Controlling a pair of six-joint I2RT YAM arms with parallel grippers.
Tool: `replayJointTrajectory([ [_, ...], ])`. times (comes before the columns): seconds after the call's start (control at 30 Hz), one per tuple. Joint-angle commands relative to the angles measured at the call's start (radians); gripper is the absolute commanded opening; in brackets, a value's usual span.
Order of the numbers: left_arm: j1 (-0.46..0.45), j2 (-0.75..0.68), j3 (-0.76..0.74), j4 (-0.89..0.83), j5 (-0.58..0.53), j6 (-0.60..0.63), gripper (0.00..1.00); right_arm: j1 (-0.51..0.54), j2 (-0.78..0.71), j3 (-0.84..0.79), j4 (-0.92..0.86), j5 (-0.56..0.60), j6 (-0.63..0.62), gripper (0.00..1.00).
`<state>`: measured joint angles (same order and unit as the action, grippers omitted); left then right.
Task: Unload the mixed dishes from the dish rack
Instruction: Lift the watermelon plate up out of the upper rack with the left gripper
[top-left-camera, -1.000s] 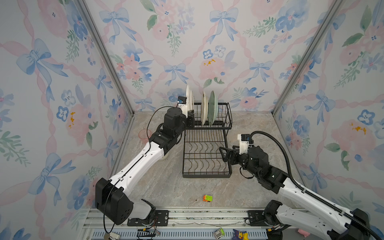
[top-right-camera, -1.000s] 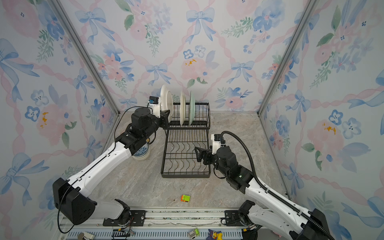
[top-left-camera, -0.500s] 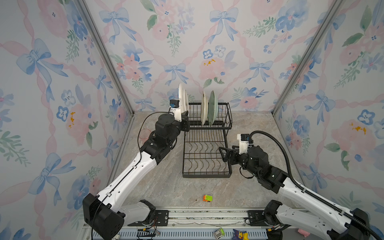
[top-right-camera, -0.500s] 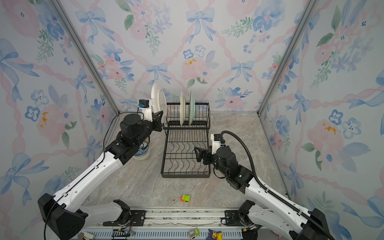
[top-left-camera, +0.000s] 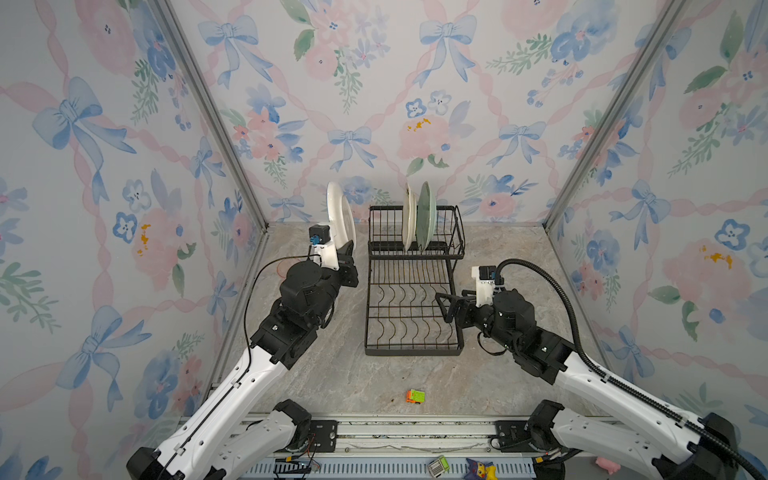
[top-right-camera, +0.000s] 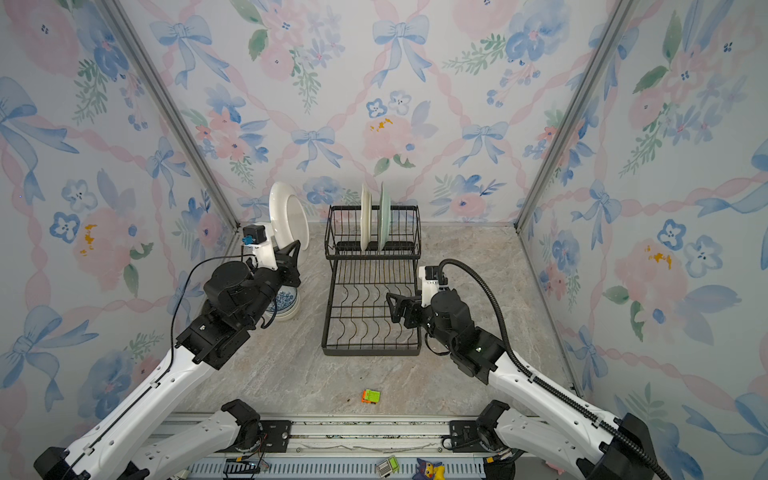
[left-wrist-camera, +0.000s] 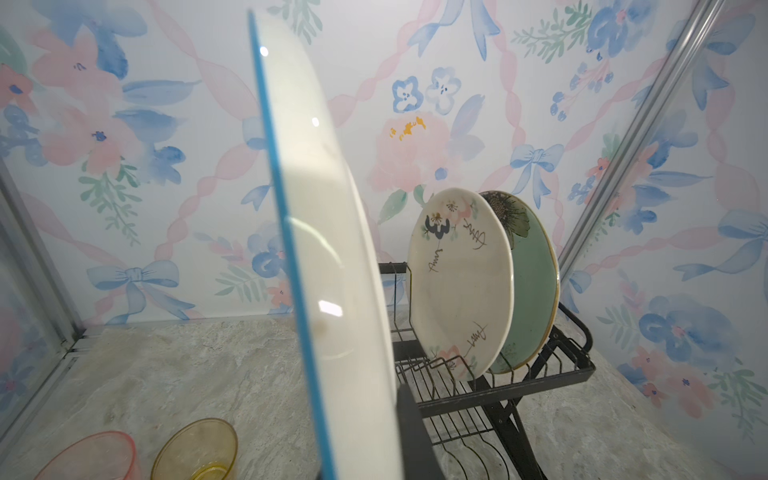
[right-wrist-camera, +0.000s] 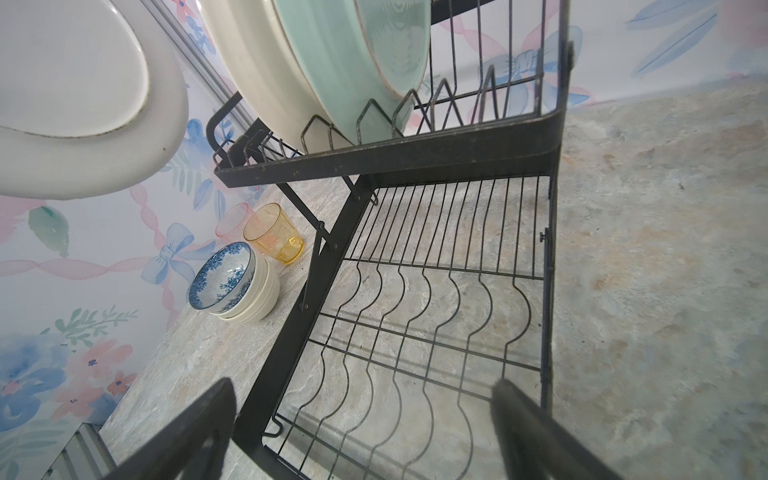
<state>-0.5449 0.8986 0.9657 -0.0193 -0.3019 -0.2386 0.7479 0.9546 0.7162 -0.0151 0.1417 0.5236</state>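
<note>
Dish rack (top-left-camera: 415, 250): mid-counter, lower tray (top-left-camera: 413, 352) bare.
White plate (top-left-camera: 338, 216): upright, held clear of the rack on its left, above the counter (top-left-camera: 345, 374).
Cream plate (top-left-camera: 408, 218), pale green plate (top-left-camera: 427, 216): standing in the upper basket (top-right-camera: 374, 252).
Left fingers (top-right-camera: 296, 254): pinching the white plate's near rim; it reaches forward from them (laying it flat comes next, I'd guess).
Right fingers (right-wrist-camera: 525, 419): spread, empty, beside the lower tray.

The white plate (left-wrist-camera: 332, 249) and the pink tumbler (left-wrist-camera: 95, 457) run off the left wrist view's bottom edge.
</note>
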Motion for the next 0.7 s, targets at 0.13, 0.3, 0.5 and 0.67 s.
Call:
replayJointTrajectory([
  [0.13,0.002,-0.103,-0.029,0.065,-0.058,0.021,0.0,0.008,0.014,0.044,-0.025,-0.012,0.013,0.97],
  [0.3,0.002,-0.14,-0.073,0.028,-0.052,0.008,0.0,0.005,0.014,0.059,-0.039,-0.03,0.015,0.97],
  [0.5,-0.001,-0.177,-0.156,-0.003,0.014,-0.022,0.0,-0.004,0.075,0.13,-0.1,-0.13,0.025,0.97],
  [0.67,-0.004,-0.172,-0.218,-0.005,0.103,-0.04,0.0,-0.006,0.108,0.129,-0.093,-0.143,0.065,0.97],
])
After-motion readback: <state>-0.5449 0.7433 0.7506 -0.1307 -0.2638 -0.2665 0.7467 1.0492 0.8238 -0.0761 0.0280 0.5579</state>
